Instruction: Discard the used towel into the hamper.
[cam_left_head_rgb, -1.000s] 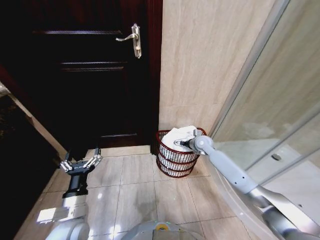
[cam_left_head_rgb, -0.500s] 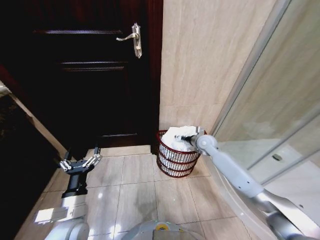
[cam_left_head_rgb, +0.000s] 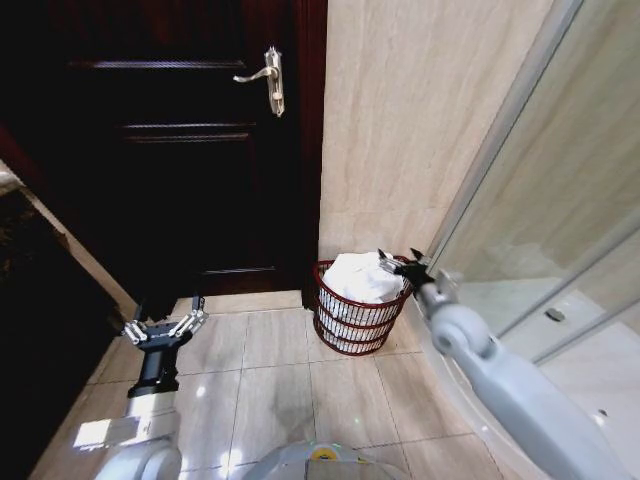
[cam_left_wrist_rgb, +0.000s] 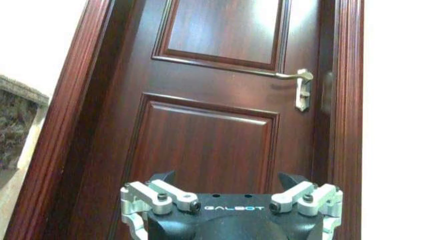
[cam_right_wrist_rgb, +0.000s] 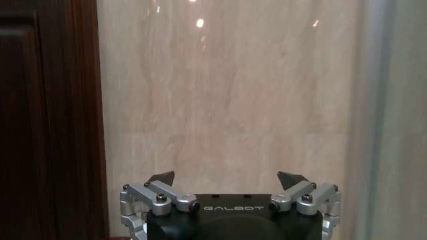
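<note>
While poised just above the far right rim of the hamper (cam_left_head_rgb: 357, 310), right claw (cam_left_head_rgb: 401, 262) spread wide, released, gripping nothing. White towel (cam_left_head_rgb: 360, 277) heaped inside hamper, bulging above the rim, apart from the fingertips. Hamper on tiled floor (cam_left_head_rgb: 270, 390) in the corner, near the beige wall (cam_left_head_rgb: 420, 120), between dark wooden door (cam_left_head_rgb: 170, 150) and curved glass shower screen (cam_left_head_rgb: 560, 230). Right wrist view: both fingertips (cam_right_wrist_rgb: 162, 177) well apart, facing wall and a strip of door frame. Left claw (cam_left_head_rgb: 165, 325) high over floor tiles on the left, in front of the door, well apart from hamper (parked, spread open, empty). Left wrist view: door panels and silver lever handle (cam_left_wrist_rgb: 298, 82) ahead.
</note>
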